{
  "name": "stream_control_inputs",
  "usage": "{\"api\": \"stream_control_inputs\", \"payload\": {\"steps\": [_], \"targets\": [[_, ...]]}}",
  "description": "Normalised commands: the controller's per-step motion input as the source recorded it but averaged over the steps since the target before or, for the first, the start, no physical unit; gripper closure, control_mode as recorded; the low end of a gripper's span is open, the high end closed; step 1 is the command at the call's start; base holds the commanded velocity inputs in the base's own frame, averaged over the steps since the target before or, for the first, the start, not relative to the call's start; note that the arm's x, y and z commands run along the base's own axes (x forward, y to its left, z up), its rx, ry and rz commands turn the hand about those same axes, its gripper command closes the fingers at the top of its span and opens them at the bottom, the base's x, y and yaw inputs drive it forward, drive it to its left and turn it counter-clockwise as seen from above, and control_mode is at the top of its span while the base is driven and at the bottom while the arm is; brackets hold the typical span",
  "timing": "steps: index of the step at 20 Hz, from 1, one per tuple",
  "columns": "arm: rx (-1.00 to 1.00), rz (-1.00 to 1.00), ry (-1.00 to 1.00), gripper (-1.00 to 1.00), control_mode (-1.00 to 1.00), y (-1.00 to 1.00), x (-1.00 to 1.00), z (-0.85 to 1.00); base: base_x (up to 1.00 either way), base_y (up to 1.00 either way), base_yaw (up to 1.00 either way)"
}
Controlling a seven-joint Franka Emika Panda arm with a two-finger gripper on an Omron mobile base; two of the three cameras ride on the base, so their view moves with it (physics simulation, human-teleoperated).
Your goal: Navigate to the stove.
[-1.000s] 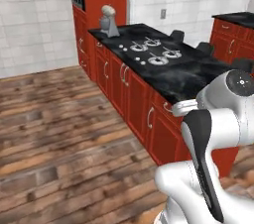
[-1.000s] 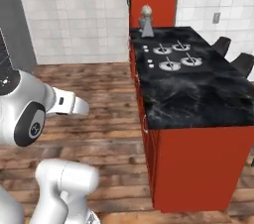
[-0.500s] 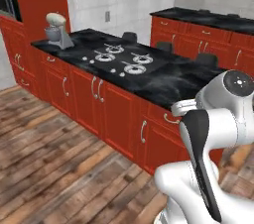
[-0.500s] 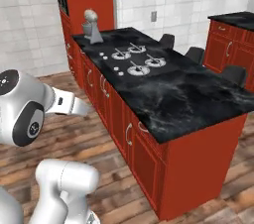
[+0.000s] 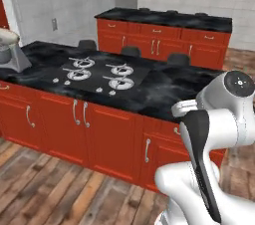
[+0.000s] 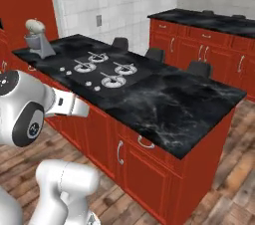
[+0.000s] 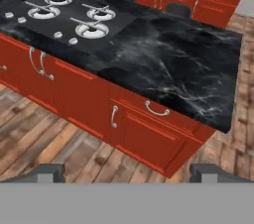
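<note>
You are mid-approach; the stove (image 7: 67, 17) sits on the black surface (image 7: 173, 69) ahead and left of the claw (image 7: 126, 171), which is spread and empty; next, drive left to face it squarely.

the stand mixer (image 5: 11, 50) is cut by the left edge in the left base view. the stools (image 6: 155, 54) are mostly hidden behind the island counter (image 6: 174, 104). the gripper (image 7: 127, 171) is cut off low, but it is plainly open.
</note>
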Motion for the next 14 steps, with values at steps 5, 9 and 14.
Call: {"api": "stream_control_inputs", "payload": {"steps": [5, 9, 14], "targets": [[0.00, 0.00, 0.00, -1.00, 1.00, 0.00, 0.00, 0.00, 0.58, 1.00, -0.60], [0.00, 0.00, 0.00, -1.00, 1.00, 0.00, 0.00, 0.00, 0.41, 1.00, -0.55], [0.00, 0.00, 0.00, -1.00, 1.00, 0.00, 0.00, 0.00, 0.18, 1.00, -0.49]]}}
